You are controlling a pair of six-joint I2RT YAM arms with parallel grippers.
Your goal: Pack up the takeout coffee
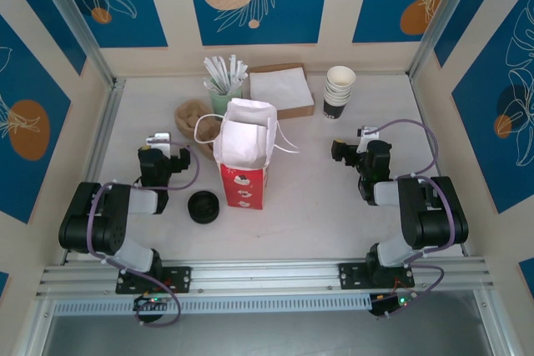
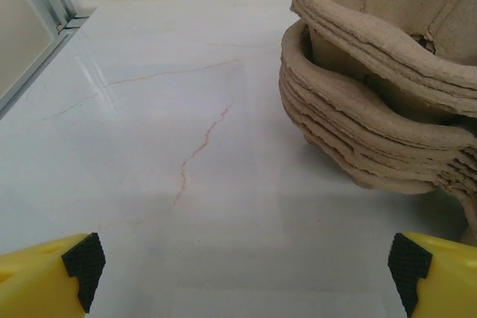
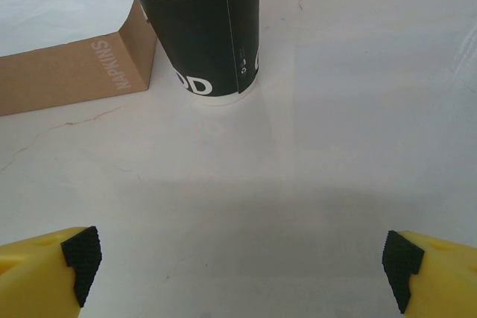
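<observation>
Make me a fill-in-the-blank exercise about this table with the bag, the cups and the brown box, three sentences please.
1. The brown box beside the stack of cups is printed with the word ____.
2. The stack of black lids sits between the red-and-white bag and the ____ arm.
3. The bag stands upright with its top ____.
Missing words: NAPKINS; left; open.

Perhaps café test booth, cups, napkins
</observation>
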